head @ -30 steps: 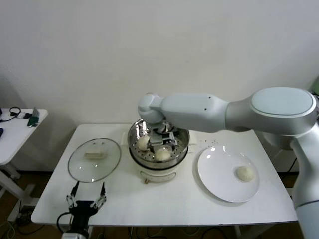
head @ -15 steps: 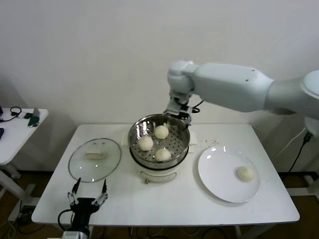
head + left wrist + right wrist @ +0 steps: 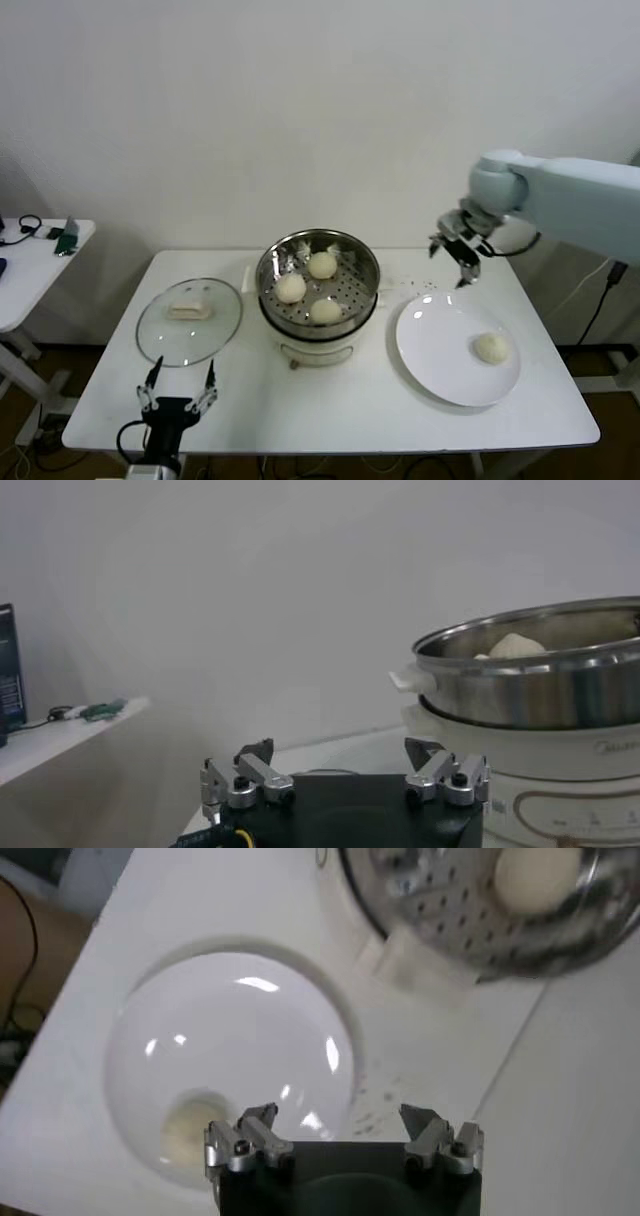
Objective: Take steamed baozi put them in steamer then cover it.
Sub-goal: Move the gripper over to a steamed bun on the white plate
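The steamer (image 3: 352, 285) stands mid-table with three steamed baozi (image 3: 322, 265) (image 3: 291, 288) (image 3: 325, 311) on its perforated tray. A fourth baozi (image 3: 491, 347) lies on the white plate (image 3: 440, 340) to the right. The glass cover (image 3: 190, 320) lies flat on the table to the left. My right gripper (image 3: 452, 264) hangs open and empty in the air over the plate's far edge. In the right wrist view it (image 3: 337, 1114) looks down on the plate (image 3: 230, 1048) and its baozi (image 3: 190, 1128). My left gripper (image 3: 180, 375) (image 3: 340, 748) waits open at the table's front left edge.
A small white side table (image 3: 40, 245) with headphones and small items stands left of the work table. A wall runs close behind the steamer. The steamer's steel wall (image 3: 540, 685) rises well above the left gripper. A cable hangs at the far right (image 3: 600, 300).
My right arm has lifted out of the steamer and swung right to above the plate's far edge, leaving a third baozi on the tray. The left arm has not moved.
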`<action>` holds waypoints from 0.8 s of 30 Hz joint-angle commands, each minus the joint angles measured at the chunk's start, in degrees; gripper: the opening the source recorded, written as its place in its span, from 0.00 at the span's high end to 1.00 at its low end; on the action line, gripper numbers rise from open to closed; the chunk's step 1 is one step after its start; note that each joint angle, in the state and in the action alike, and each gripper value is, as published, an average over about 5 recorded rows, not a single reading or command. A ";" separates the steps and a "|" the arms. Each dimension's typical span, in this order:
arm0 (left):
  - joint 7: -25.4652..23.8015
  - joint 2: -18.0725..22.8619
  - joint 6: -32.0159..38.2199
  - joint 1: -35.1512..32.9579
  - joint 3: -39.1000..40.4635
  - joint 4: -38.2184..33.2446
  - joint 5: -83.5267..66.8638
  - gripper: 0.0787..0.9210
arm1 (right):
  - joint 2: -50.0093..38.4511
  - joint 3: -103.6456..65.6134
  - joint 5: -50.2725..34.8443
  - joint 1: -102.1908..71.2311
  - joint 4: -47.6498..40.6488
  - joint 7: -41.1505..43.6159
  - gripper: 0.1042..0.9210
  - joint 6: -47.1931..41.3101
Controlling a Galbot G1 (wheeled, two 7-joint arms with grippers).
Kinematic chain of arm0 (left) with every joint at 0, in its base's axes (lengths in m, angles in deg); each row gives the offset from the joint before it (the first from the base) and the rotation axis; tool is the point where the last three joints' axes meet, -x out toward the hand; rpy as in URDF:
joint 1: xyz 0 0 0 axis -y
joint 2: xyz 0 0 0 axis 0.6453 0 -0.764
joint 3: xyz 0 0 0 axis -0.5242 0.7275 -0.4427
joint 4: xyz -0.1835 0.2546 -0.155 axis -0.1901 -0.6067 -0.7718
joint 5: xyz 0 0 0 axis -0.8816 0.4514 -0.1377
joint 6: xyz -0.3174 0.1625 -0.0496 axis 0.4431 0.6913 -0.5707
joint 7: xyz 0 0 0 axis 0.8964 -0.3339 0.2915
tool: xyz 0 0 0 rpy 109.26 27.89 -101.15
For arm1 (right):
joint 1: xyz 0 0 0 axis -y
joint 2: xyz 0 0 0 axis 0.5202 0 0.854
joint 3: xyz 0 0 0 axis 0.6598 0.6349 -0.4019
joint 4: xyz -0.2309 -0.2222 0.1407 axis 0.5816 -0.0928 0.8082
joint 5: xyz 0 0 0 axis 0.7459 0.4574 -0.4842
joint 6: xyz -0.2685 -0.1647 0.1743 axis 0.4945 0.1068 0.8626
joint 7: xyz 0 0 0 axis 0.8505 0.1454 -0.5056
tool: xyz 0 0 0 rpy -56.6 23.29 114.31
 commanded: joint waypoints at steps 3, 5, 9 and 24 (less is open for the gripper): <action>0.03 0.10 -0.16 -0.13 -0.33 -0.44 0.19 0.12 | -15.19 -13.93 10.58 -22.75 -4.56 0.82 0.12 -4.57; 0.06 0.08 -0.19 -0.37 -0.50 -0.48 0.27 0.12 | -15.17 -18.23 13.12 -27.35 -6.32 0.83 0.12 -4.00; 0.10 0.13 -0.22 -0.92 -0.78 -0.53 0.49 0.12 | -14.65 -23.99 15.93 -33.74 -8.71 0.60 0.12 -3.57; 0.27 0.68 -0.56 -0.78 -0.50 -0.03 2.07 0.12 | -8.24 -31.76 15.81 -39.96 -15.66 -0.52 0.12 -3.84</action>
